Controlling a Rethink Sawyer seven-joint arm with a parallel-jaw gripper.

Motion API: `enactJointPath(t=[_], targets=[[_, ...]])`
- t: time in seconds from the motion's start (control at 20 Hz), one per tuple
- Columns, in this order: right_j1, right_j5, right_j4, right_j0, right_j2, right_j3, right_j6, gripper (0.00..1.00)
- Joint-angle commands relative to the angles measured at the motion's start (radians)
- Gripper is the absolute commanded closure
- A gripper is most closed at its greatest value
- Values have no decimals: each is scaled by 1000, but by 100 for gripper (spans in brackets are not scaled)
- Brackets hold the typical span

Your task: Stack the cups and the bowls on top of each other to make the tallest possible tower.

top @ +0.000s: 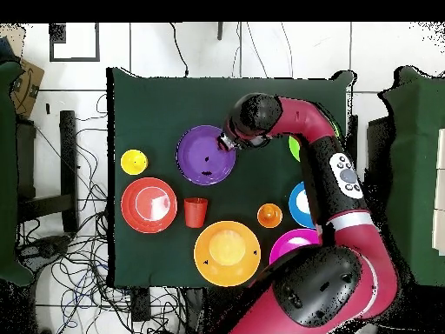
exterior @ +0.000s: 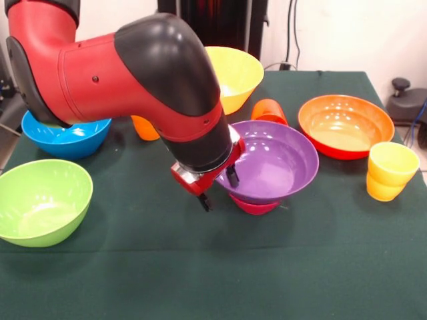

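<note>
Fingers point(exterior: 232, 175): spread astride the purple bowl's point(exterior: 277, 160) rim, not yet closed. Bowl is perched on a small red bowl point(exterior: 255, 205). Grip is best centred on the rim before lifting.

Open cloth point(exterior: 200, 273) along the front edge, 6 o'clock of the purple bowl point(exterior: 273, 160): unobstructed. Gap between green bowl point(exterior: 41, 200) at 9 o'clock and purple bowl: occupied by the gripper point(exterior: 217, 187) and arm point(exterior: 127, 73). Toward 12 o'clock: red-orange cup point(exterior: 269, 110), orange cup point(exterior: 143, 128), yellow bowl point(exterior: 235, 75) crowd together. Toward 3 o'clock: orange-red bowl point(exterior: 345, 125), yellow cup point(exterior: 391, 170); narrow passage between.
</note>
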Motion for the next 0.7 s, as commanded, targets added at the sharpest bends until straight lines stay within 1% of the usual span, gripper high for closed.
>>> enactJointPath(t=[0.05,0.45,0.7], targets=[[32,-6,-143,18,-26,-46,-342,0],[27,-20,-161,4,-10,-27,-330,0],[8,-28,-150,-4,-3,-3,-310,0]])
